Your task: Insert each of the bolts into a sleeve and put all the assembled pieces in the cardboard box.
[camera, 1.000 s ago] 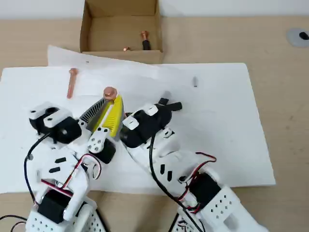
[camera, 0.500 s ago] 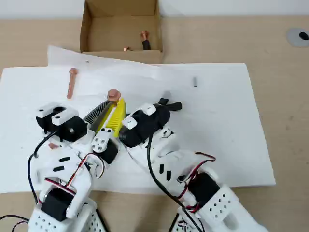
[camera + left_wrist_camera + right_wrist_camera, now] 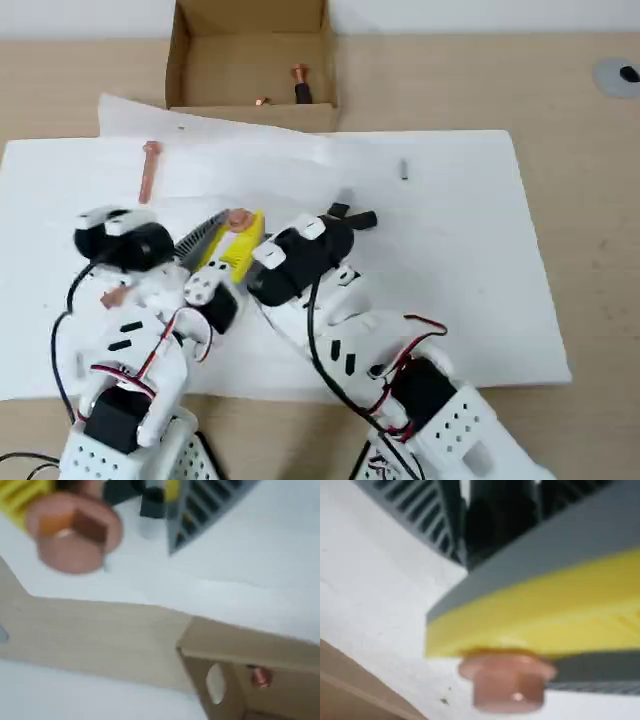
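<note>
My left gripper (image 3: 224, 230), with one yellow and one grey ribbed finger, is shut on a copper bolt (image 3: 238, 216) over the white paper. In the left wrist view the bolt's hex head (image 3: 75, 532) sits beside the yellow finger (image 3: 22, 495). My right gripper (image 3: 490, 540) is close against it, shut on a black sleeve (image 3: 497, 515); the bolt head (image 3: 507, 682) hangs just in front. A second bolt (image 3: 148, 170) lies loose on the paper to the far left. The cardboard box (image 3: 178, 60) at the back holds an assembled piece (image 3: 300, 84).
White paper (image 3: 450, 260) covers the table's middle. A small grey bit (image 3: 404, 170) lies on it toward the right. A copper piece (image 3: 112, 297) shows beside the left arm. The right arm's black body (image 3: 300, 255) lies next to the left gripper.
The left gripper has drawn back toward the near side with the bolt and tilted lower. The right arm has stayed put.
</note>
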You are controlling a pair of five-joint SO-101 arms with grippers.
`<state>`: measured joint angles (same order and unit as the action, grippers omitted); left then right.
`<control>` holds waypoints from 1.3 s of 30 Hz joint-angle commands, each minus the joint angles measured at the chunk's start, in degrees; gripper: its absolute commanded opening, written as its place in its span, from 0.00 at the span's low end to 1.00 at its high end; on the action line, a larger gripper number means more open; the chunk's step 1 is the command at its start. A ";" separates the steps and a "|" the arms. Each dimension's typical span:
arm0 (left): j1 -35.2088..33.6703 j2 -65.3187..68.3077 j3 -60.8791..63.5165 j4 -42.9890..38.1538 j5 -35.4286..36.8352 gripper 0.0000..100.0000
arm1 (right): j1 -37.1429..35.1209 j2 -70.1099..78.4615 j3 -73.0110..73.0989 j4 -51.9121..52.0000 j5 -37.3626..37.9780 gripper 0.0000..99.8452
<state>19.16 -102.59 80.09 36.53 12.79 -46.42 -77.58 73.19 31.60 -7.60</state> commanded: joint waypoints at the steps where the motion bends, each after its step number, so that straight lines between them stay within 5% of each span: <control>1: -1.58 -0.40 -6.24 4.66 0.88 0.15 | -0.13 -0.92 -0.84 -3.60 0.09 0.01; 8: 3.08 -0.13 -20.75 20.75 0.88 0.15 | 5.14 1.01 -4.97 -8.88 0.09 0.01; 15: 2.81 1.19 -28.40 24.79 -6.77 0.15 | 14.37 18.24 -18.51 -8.79 -7.65 0.01; 18: -2.37 5.41 -31.30 25.58 -9.32 0.15 | 17.63 29.76 -28.62 -8.79 -11.52 0.01; 29: -31.12 20.62 -25.85 20.22 -19.60 0.15 | 22.90 75.65 -84.35 3.08 -12.57 0.01; 39: -33.76 24.84 -14.86 8.44 -19.60 0.15 | 26.59 120.75 -138.51 12.48 -9.14 0.01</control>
<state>-13.89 -78.24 64.35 48.04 -6.37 -22.07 33.19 -45.85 42.59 -17.80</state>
